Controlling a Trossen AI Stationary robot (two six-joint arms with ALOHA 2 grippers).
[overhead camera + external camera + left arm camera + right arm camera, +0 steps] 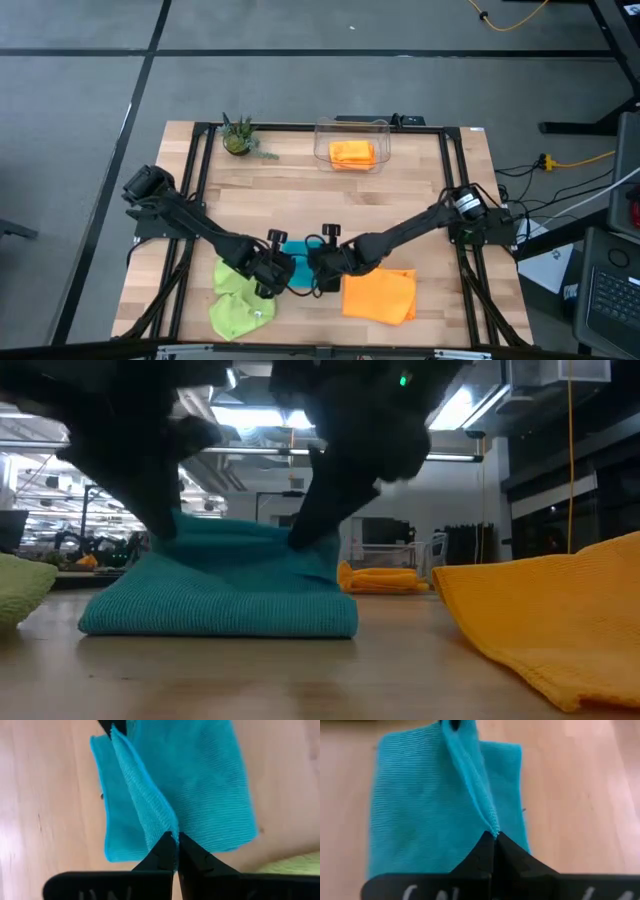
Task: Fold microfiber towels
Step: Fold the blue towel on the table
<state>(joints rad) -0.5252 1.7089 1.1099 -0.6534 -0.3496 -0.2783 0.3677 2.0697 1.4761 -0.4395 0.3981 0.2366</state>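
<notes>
Jaws of the left gripper (176, 839) and the right gripper (493, 838) are both pinching shut on the raised edge of the teal towel (297, 250), lifting a ridge across it. Beyond that towel the clear plastic bin (352, 128) is holding a folded orange towel (352, 153). Beside the teal towel a lime green towel (237, 298) is lying crumpled on the left arm's side and another orange towel (380, 295) on the right arm's side, all on the wooden table (420, 190); a small potted plant (238, 137) is standing near the bin.

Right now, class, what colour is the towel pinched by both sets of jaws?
Teal blue: the towel shows best in the left wrist view, pinched along a raised edge.
</notes>
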